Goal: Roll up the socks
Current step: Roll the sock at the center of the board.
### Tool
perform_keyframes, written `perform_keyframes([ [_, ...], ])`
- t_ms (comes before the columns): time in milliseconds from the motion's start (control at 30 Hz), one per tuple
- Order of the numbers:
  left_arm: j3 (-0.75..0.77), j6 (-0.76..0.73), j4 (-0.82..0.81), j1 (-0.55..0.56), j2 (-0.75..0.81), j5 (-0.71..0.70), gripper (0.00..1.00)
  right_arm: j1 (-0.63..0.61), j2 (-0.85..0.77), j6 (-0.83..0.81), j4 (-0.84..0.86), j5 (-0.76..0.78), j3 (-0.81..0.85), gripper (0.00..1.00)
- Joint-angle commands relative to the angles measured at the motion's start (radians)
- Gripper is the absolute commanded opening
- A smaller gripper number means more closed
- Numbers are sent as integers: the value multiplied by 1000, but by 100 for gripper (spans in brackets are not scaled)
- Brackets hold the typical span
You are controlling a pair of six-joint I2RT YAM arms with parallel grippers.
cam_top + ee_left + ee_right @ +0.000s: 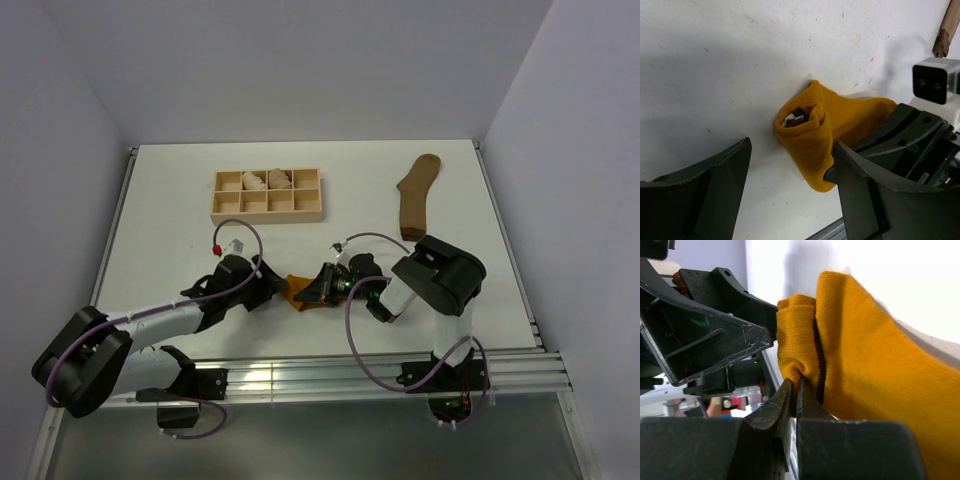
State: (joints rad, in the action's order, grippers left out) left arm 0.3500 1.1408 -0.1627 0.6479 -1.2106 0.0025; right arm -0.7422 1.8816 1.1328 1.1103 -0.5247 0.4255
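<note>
Two socks: mustard sock (815, 140) part-rolled by near edge of table (180, 220), pinched by right gripper (792, 390), left gripper (792, 145) agape beside; olive-brown sock (415, 195) toward far-right corner.

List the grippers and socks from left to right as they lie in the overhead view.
left gripper → mustard sock → right gripper → olive-brown sock

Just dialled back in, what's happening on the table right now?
Both arms are working the mustard-orange fabric sock near the front edge of the white table. The right gripper has its jaws shut on the sock's fabric, while the left gripper stands with jaws open on either side of the partly rolled end. The olive-brown fabric sock lies flat at the far right, untouched.
</note>
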Motion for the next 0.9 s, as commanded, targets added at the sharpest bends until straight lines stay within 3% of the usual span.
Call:
perform_keyframes([
  [0,29,-18,-50,9,-23,2,72,29,62,114,161,-44,-24,0],
  [167,49,-26,-52,18,-50,1,71,37,105,144,203,-54,-31,0],
  [367,46,-21,-57,27,-58,2,68,33,27,30,-19,-6,-21,0],
  [667,66,-26,-74,47,-125,2,66,26,17,7,-93,-3,1,1],
  [867,83,-35,-66,53,-159,2,59,21,-12,-31,-153,17,7,2],
])
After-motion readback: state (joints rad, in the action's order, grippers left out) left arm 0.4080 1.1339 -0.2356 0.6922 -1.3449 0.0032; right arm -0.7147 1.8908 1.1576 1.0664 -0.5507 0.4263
